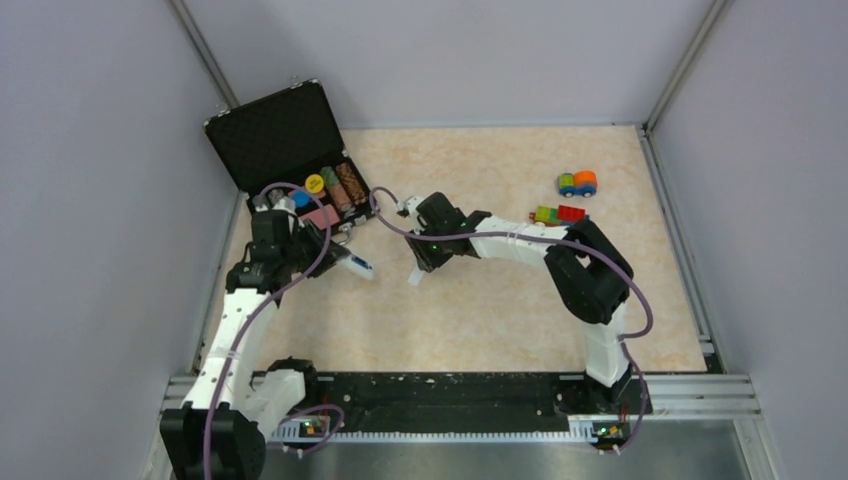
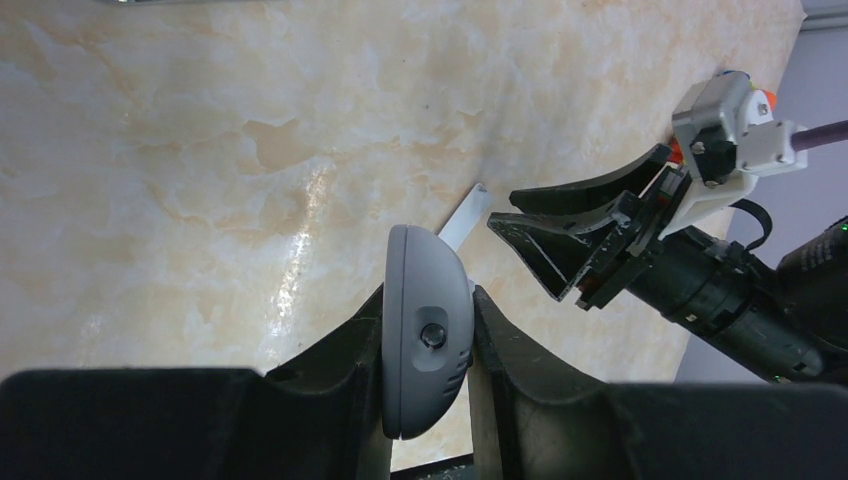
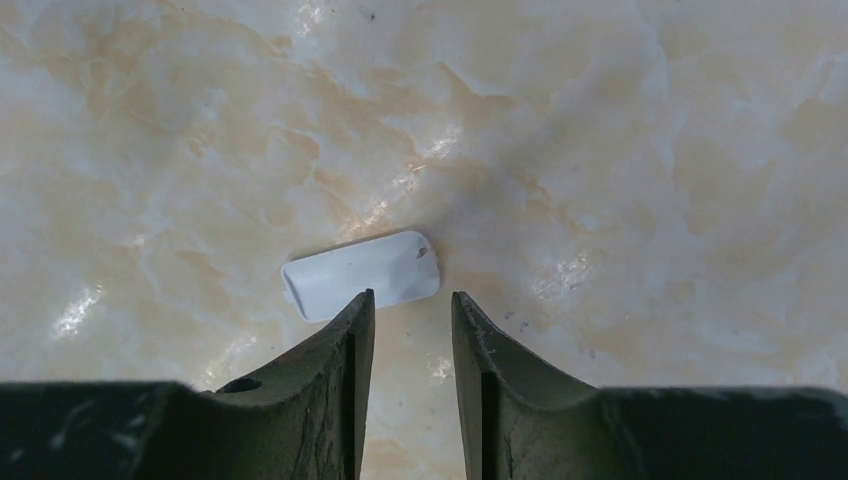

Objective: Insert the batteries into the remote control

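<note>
My left gripper is shut on the remote control, a pale grey-white handset seen edge-on between its fingers. In the top view the remote control sticks out to the right of the left gripper, with a small blue spot at its tip, too small to identify. The batteries do not show as separate things. A small white flat cover lies on the table. My right gripper hangs open just above its near edge, with nothing between the fingers. The left wrist view shows the right gripper over the cover.
An open black case with coloured chips stands at the back left, close behind the left arm. Two toy block cars sit at the back right. Grey walls enclose the marbled tabletop.
</note>
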Robot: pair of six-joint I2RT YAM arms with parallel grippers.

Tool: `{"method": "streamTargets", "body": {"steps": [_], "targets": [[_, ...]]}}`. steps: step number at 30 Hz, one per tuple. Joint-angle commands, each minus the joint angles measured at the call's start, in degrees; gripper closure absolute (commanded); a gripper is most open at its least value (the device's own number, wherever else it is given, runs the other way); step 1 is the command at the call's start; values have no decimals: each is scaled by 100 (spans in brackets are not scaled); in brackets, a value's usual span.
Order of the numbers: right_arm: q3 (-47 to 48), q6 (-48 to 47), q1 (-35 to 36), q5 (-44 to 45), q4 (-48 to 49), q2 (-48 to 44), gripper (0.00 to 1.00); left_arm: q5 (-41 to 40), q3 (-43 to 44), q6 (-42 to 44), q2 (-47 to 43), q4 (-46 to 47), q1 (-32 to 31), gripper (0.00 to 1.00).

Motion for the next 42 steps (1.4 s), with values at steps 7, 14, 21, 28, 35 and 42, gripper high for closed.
{"method": "streamTargets", "body": {"steps": [7, 14, 21, 28, 35, 42], "targets": [[434, -793, 8, 32, 174, 426, 72, 41, 219, 47, 244, -116, 415, 100], [406, -946, 11, 140, 208, 534, 77, 233, 124, -39, 326, 53, 514, 100], [325, -985, 38, 228, 371, 549, 82, 415, 46, -78, 443, 168, 530, 100], [280, -955, 90, 246, 514, 552, 75, 484, -10, -121, 484, 228, 559, 100], [286, -944, 92, 303, 493, 598, 94, 539, -41, -129, 508, 254, 581, 100], [192, -949, 121, 591, 503, 265, 100, 969, -162, -125, 620, 414, 590, 100]]}}
